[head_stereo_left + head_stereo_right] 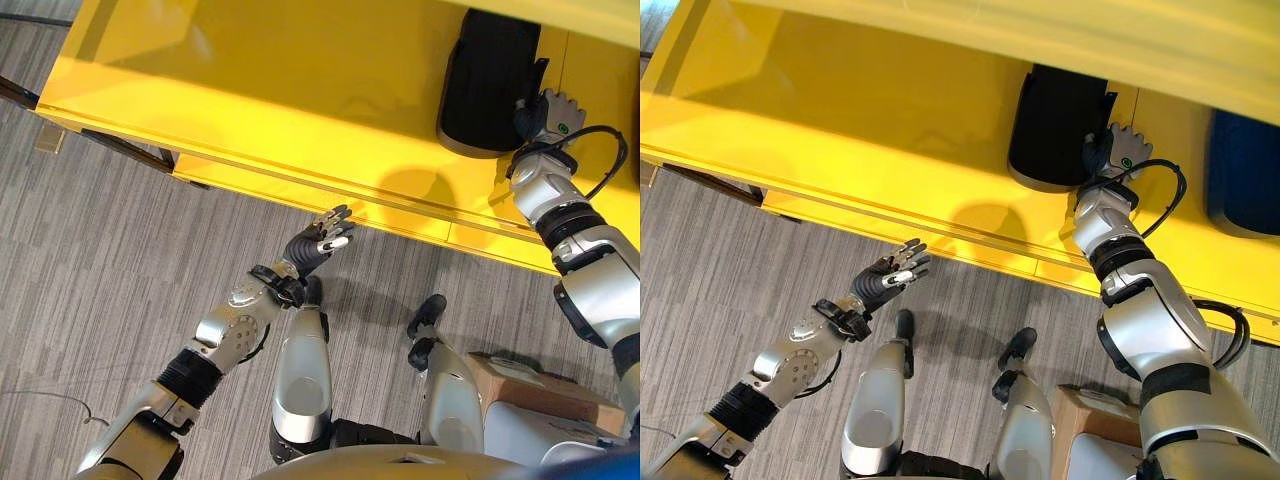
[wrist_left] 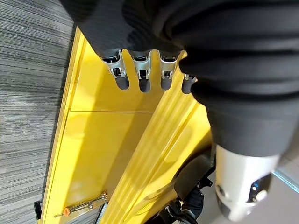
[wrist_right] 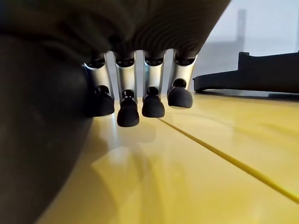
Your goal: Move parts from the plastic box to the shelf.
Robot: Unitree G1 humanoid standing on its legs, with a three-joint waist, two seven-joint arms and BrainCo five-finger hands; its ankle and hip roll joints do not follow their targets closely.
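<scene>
Right hand (image 1: 1118,150) at upper right of frame, on the yellow shelf (image 1: 250,90) just beside a black part (image 1: 490,85); its fingers (image 3: 154,100) are curled, gripping the part's edge. Left hand (image 1: 322,240) mid-frame over the grey floor (image 1: 100,250), fingers straight, empty. Black part sits on shelf, so one placement looks almost done. Cardboard box (image 1: 545,390) at lower right; plastic box can't be made out, remaining parts unknown.

Workshop (yellow shelf (image 1: 250,100), grey carpet (image 1: 100,260))
</scene>
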